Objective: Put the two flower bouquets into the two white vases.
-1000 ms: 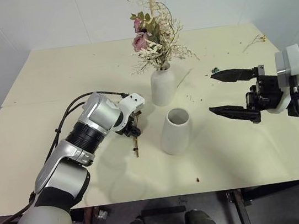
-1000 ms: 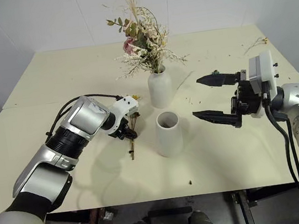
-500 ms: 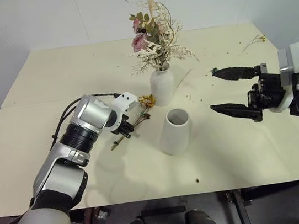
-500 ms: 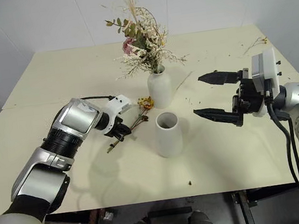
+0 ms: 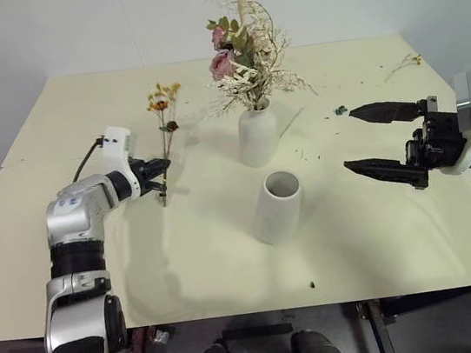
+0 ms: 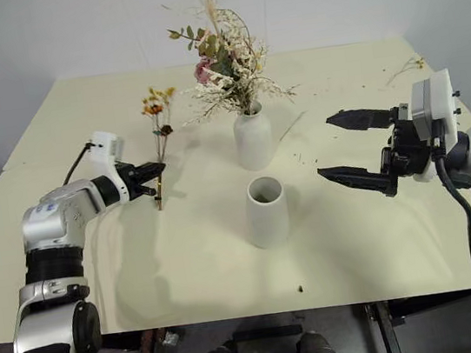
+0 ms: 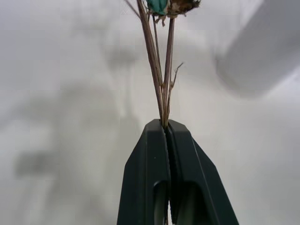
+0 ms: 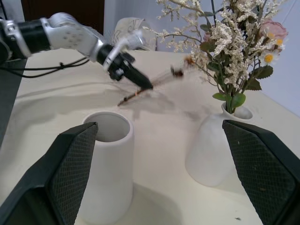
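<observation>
We note the left gripper (image 5: 158, 172) clenched on the small yellow-orange bunch (image 5: 162, 125), stems upright, well to the left of the empty wide-mouthed vase (image 5: 277, 207). Right gripper (image 5: 379, 137) gapes empty beside it. Big bouquet already sits in the bottle vase (image 5: 257, 136).

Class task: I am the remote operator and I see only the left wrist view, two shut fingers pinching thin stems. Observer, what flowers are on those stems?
Observer: A small yellow-orange flower bunch, held upright above the table by the left gripper.
Operator: Is any vase free for it?
Observer: Yes, the wide-mouthed vase stands empty near the table's middle.
Operator: And the other vase?
Observer: The bottle-shaped vase already holds the big rose bouquet.
Operator: Where is the right gripper?
Observer: The right gripper hangs open to the right of both vases, holding nothing.
</observation>
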`<action>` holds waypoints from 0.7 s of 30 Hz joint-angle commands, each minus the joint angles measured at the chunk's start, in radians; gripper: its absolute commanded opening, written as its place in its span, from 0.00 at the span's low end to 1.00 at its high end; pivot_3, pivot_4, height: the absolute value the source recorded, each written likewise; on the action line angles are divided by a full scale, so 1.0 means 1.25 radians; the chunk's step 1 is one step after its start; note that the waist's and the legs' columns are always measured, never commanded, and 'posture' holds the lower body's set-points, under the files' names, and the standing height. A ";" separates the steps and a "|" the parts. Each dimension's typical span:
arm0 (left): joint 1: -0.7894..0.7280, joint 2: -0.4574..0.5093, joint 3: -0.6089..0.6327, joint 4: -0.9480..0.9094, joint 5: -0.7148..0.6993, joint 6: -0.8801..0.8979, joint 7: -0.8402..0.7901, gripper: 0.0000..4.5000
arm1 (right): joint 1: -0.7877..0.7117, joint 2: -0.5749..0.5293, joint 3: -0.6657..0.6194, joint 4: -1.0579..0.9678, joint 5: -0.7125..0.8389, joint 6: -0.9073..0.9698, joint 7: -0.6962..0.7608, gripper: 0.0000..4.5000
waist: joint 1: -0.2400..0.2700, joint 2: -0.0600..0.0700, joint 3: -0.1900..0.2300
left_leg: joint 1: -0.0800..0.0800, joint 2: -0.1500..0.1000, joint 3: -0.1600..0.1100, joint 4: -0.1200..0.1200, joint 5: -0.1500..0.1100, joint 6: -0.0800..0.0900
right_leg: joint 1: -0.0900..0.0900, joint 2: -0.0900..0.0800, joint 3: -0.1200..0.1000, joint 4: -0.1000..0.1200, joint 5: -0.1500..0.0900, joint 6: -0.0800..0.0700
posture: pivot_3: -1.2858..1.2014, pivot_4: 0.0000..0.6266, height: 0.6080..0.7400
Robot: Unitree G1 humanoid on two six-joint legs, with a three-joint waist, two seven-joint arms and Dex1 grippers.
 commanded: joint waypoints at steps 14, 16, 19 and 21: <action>0.081 -0.118 0.059 -0.443 -0.451 0.035 -0.058 0.00 | 0.044 -0.061 -0.152 0.007 0.065 0.040 -0.002 1.00 | 0.015 0.000 0.000 | 0.000 0.000 0.000 0.001 0.000 0.000 | 0.002 0.000 0.000 -0.004 0.002 0.001 | 0.52 0.24 1.00; 0.064 -0.132 0.037 -0.458 -0.476 0.038 -0.050 0.00 | 0.043 -0.060 -0.180 0.008 0.120 0.097 -0.025 1.00 | 0.015 0.000 0.000 | -0.001 0.000 0.000 0.001 0.000 0.000 | 0.002 0.000 0.000 -0.005 0.002 0.001 | 0.52 0.24 1.00; 0.037 -0.150 0.017 -0.457 -0.497 0.033 -0.032 0.00 | 0.054 -0.051 -0.213 0.003 0.161 0.121 -0.033 1.00 | 0.015 0.000 0.000 | 0.000 0.000 0.001 0.002 0.000 0.001 | 0.003 0.000 0.000 -0.005 0.003 0.001 | 0.52 0.24 1.00; 0.011 -0.163 -0.008 -0.441 -0.493 0.018 -0.040 0.00 | 0.072 -0.048 -0.224 -0.011 0.187 0.141 -0.031 1.00 | 0.014 0.000 0.000 | 0.000 0.000 0.001 0.002 0.000 0.001 | 0.003 0.001 0.000 -0.005 0.003 0.001 | 0.52 0.24 1.00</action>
